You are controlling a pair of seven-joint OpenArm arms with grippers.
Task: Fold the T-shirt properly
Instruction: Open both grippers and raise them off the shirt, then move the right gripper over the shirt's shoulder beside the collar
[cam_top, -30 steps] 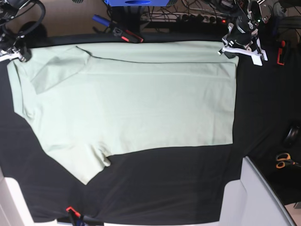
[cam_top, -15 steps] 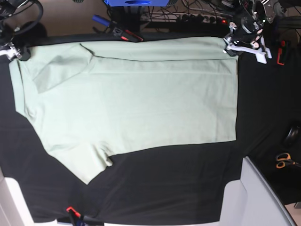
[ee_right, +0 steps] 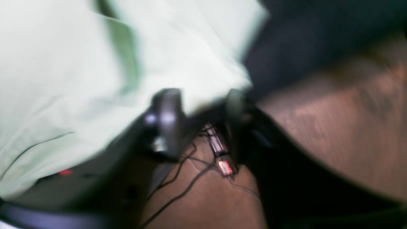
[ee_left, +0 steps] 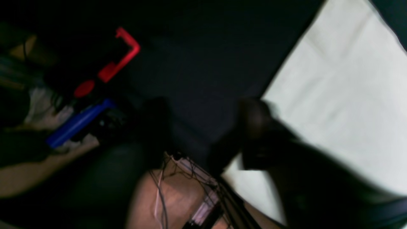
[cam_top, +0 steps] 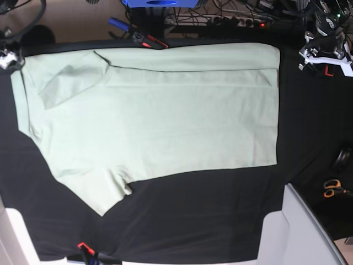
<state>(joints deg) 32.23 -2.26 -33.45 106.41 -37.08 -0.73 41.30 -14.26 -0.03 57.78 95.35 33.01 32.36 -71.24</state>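
Both claws, left gripper and right gripper, look spread and empty; regrab the pale mint-green cotton T-shirt evenly along its near hem next.

Left hand has left the T-shirt at its far right corner and now sits off to the right, clear of the cloth. Right hand has drawn back past the far left corner. The far folded strip now lies flat.
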